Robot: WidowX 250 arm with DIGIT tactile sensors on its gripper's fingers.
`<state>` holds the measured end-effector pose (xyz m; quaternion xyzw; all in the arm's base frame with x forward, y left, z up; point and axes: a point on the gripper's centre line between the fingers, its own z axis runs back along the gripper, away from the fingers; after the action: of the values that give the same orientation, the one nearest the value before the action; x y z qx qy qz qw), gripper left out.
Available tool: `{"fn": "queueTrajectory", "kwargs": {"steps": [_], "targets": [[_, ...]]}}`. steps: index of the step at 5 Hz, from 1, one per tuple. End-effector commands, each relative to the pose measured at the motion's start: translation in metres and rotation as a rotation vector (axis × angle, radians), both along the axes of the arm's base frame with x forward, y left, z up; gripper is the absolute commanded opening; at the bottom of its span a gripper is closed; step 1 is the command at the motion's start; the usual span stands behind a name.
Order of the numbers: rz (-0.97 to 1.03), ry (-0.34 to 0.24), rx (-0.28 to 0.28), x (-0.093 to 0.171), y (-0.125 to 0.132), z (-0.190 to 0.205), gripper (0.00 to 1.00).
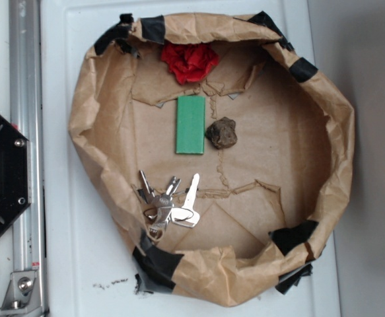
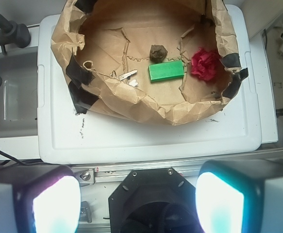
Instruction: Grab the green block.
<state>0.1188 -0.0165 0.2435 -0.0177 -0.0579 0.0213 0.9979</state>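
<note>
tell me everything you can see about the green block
The green block is a flat, plain green rectangular slab, roughly twice as long as wide, with a smooth matte surface. It lies flat on the floor of the brown paper basin, near the middle. The red wad of cloth sits just past one short end, and the brown rock is close beside one long edge, seemingly not touching. Nothing holds it; the gripper is far back.

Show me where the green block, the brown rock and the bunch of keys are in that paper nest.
green block (image 1: 191,125): exterior view, middle of its flat top face.
brown rock (image 1: 221,133): exterior view, centre of the lump.
keys (image 1: 169,203): exterior view, where the bunch joins.
</note>
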Motion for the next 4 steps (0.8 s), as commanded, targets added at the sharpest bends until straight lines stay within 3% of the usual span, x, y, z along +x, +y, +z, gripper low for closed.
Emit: {"fn": "queueTrajectory", "kwargs": {"steps": [1,2,4], "targets": [[0.0,0.0,0.0,0.0,0.0,0.0,1.0],[0.123,-0.04,-0.05,0.039,0.019,-0.022,1.0],[0.438,-0.123,0.003,0.106,0.035,-0.064,1.0]]}}
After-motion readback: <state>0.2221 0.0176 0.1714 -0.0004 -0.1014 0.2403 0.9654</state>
